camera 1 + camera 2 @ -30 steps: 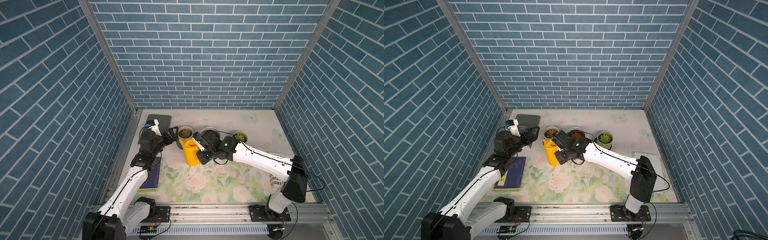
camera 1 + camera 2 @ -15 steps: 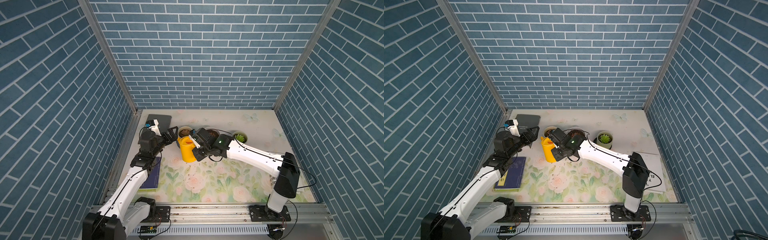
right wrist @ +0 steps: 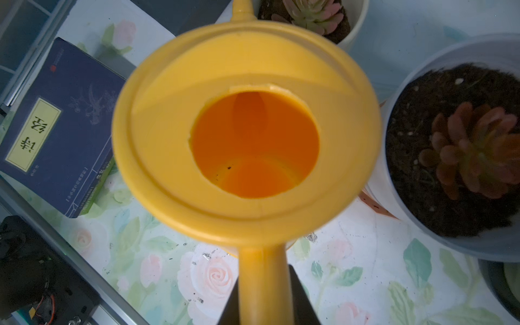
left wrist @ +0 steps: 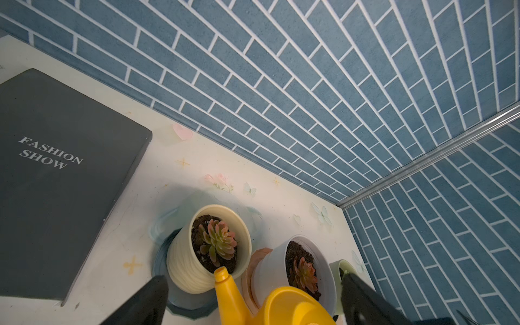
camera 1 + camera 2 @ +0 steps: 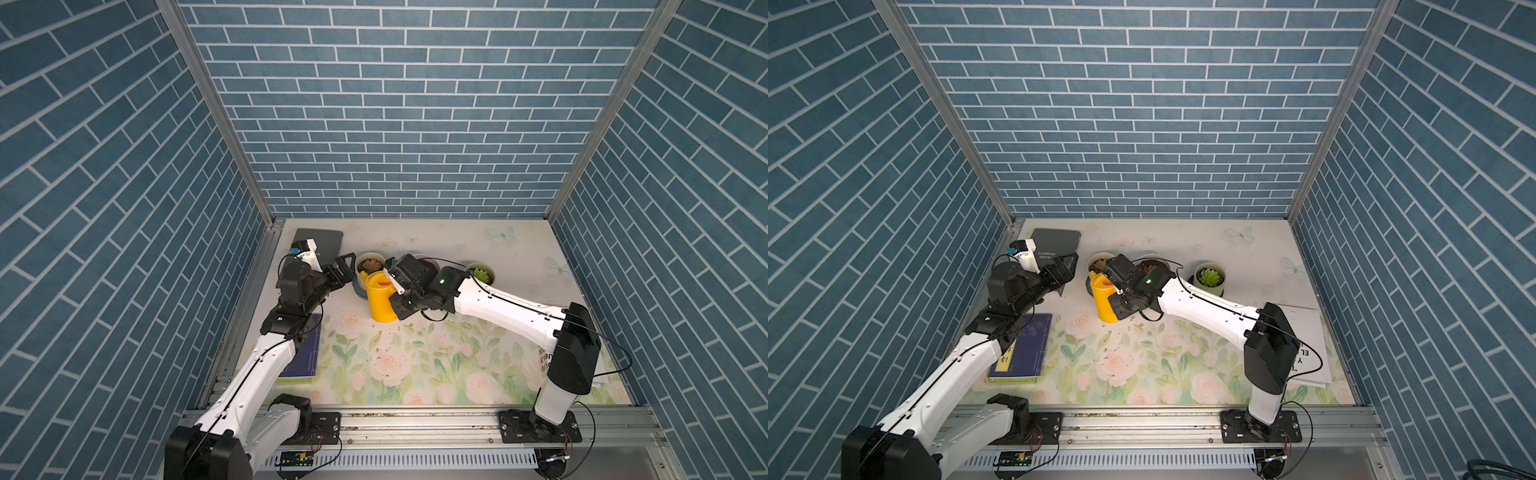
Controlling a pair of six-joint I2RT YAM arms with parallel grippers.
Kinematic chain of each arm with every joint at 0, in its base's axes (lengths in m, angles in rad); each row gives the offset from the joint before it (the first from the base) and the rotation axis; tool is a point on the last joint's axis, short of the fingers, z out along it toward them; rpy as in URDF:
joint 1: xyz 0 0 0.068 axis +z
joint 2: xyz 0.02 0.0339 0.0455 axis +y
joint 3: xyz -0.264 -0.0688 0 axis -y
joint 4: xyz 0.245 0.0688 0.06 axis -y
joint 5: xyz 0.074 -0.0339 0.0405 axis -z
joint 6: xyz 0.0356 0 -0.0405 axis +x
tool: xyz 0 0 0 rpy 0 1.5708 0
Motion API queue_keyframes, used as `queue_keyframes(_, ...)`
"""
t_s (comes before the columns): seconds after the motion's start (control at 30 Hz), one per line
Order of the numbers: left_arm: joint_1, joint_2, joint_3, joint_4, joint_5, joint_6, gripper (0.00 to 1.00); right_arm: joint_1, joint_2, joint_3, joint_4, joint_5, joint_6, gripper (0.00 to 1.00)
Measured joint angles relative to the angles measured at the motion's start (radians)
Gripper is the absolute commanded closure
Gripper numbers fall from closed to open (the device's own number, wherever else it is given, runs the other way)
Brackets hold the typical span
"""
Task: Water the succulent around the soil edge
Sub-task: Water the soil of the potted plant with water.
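The succulent [image 4: 218,242], a reddish-green rosette, sits in a cream ribbed pot [image 4: 185,264] on a grey-blue saucer [image 4: 180,305]; both top views show it [image 5: 371,264] [image 5: 1099,262]. Its soil edge [image 4: 198,225] is a dark ring inside the rim. My right gripper [image 3: 266,294] is shut on the handle of a yellow watering can [image 3: 247,135] [image 5: 379,296]. The can's spout tip [image 4: 221,273] stands at the cream pot's near rim, and no water shows. Beside that pot, toward the side wall, my left gripper [image 4: 253,278] [image 5: 345,270] is open and holds nothing.
A white pot [image 4: 270,275] with an orange-red rosette stands right next to the cream pot, behind the can. A pale green pot [image 5: 481,274] is further right. A grey book [image 4: 56,168] lies at the back left, a blue book [image 5: 1023,345] under my left arm, papers [image 5: 1308,345] at right.
My right arm has carried the watering can a little back and left, closer to the cream pot. The left arm has not moved.
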Motion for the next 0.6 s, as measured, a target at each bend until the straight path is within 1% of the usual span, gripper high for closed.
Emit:
queue_keyframes(0.17, 0.000, 0.008, 0.000, 0.000, -0.001, 0.000, 0.00, -0.002, -0.008, -0.022, -0.003, 0.002, 0.007, 1.00)
queue_keyframes(0.6, 0.000, 0.028, 0.000, -0.003, 0.000, 0.000, 0.00, -0.014, -0.092, -0.068, -0.014, 0.029, 0.015, 1.00)
